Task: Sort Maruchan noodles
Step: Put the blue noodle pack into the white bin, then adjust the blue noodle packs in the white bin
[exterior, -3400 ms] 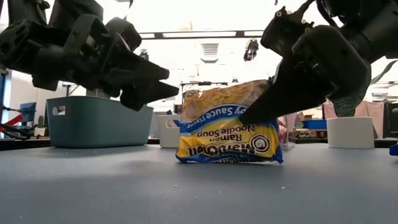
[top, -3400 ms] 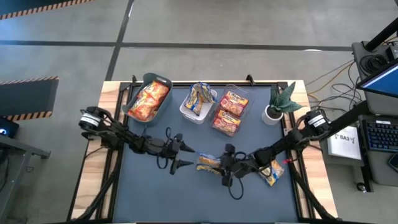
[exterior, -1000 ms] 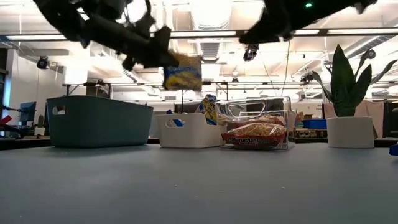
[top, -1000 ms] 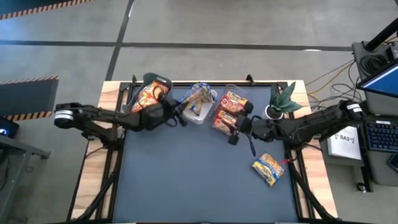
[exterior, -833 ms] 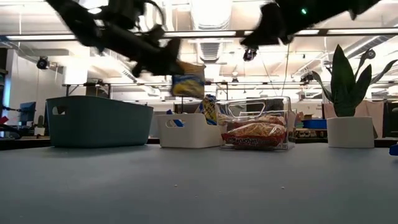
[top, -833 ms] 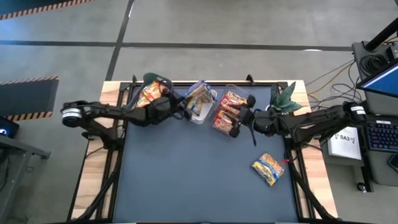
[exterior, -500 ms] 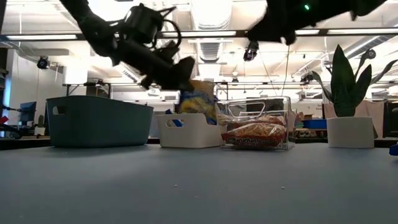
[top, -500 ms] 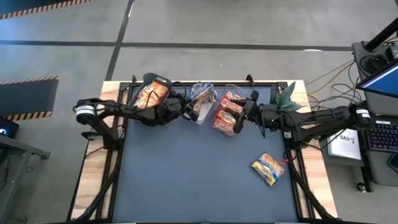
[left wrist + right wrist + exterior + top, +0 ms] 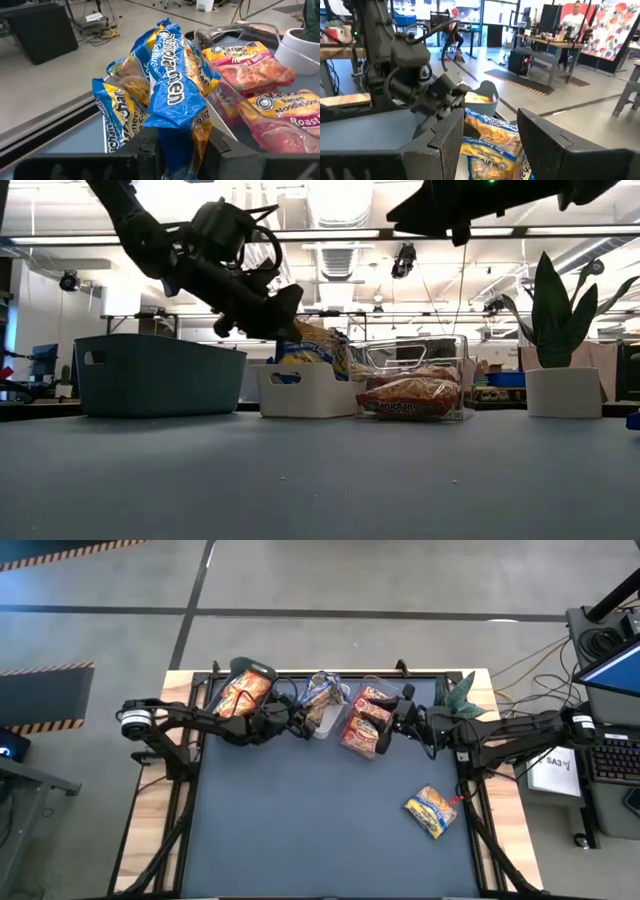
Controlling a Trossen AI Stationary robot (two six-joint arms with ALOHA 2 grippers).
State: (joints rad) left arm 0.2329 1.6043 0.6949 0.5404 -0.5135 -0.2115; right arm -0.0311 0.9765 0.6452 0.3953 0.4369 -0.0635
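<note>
Packet in hand: blue-and-yellow noodle packet (image 9: 172,95) sits straight ahead of the left gripper (image 9: 300,724), pinched by its near end, long axis running away from the fingers and out over the white bin (image 9: 313,721)
Left jaws: closed narrow on that packet's end; in the left wrist view the crinkled wrapper bunches between the two dark fingers
Drop target: white bin lies directly under the packet, middle of the three; it already carries other blue-and-yellow packets (image 9: 117,107), so the colour matches
Neighbours: grey-green bin (image 9: 243,691) with orange-red packets to one side, clear bin (image 9: 372,718) with reddish packets (image 9: 250,75) to the other, both just beside the white one
Judgement: packet looks low enough that letting go should land it in the bin; its far end leans toward the clear bin, so it could flop across the shared edge
Right gripper (image 9: 393,723): hangs above the clear bin, jaws partly apart, nothing between them
Loose packet: one more blue-and-yellow packet (image 9: 431,812) lies flat on the mat on the right side, well apart from both grippers; right arm is the nearer
Plant pot (image 9: 438,724): stands at the back right, beside the clear bin
</note>
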